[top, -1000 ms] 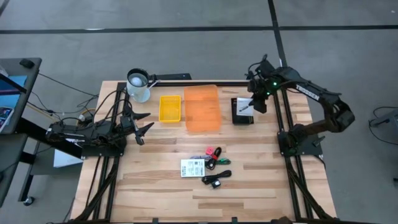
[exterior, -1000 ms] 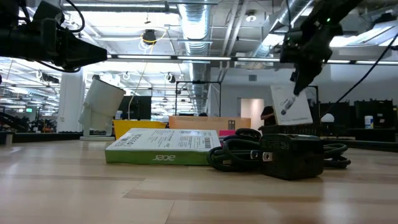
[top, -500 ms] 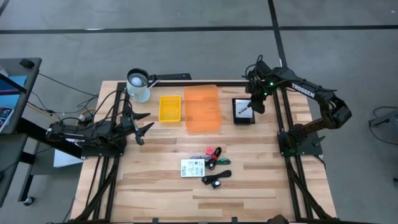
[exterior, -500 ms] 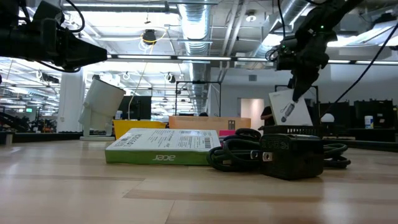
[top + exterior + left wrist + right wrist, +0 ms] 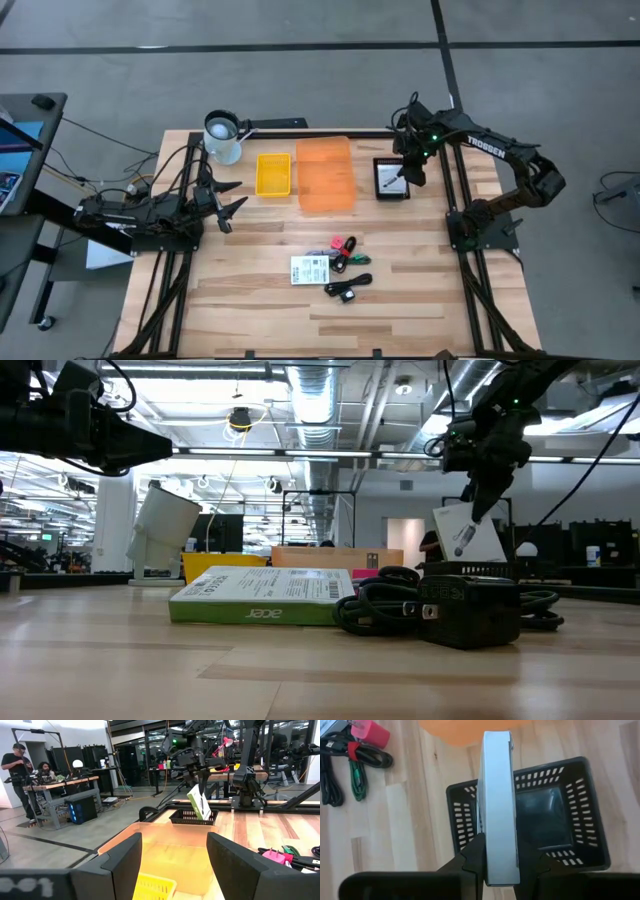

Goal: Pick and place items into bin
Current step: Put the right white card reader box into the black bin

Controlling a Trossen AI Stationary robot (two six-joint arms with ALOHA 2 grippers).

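Observation:
My right gripper [image 5: 407, 171] is shut on a flat white box [image 5: 389, 178] over the black slotted bin [image 5: 379, 193] at the table's far right. In the low view the white box [image 5: 465, 532] hangs tilted under the right gripper [image 5: 479, 503], its lower edge at the bin's rim. Near the table's middle lie a white printed card box [image 5: 311, 269], black and green cables [image 5: 347, 260], a red-pink piece [image 5: 338, 243] and a small black block [image 5: 346, 293]. My left gripper [image 5: 229, 201] waits open at the table's left. My right gripper pinches the white box between its two fingers [image 5: 473, 856], one on each broad face, at the box's upper end [image 5: 498, 862]. The fingers come from above, slanting down. The box hangs tilted below them over the bin [image 5: 555, 820]; whether its lower edge touches the bin, I cannot tell.
An orange tray [image 5: 326, 174] and a small yellow bin [image 5: 273, 174] sit left of the black bin. A white pitcher [image 5: 222, 137] stands at the far left corner. Bare wood lies between the trays and the pile of items.
My right gripper has moved a little down and toward the table's left, still shut on the white box. The box has come lower over the black bin. For the last half second it has kept nearly still.

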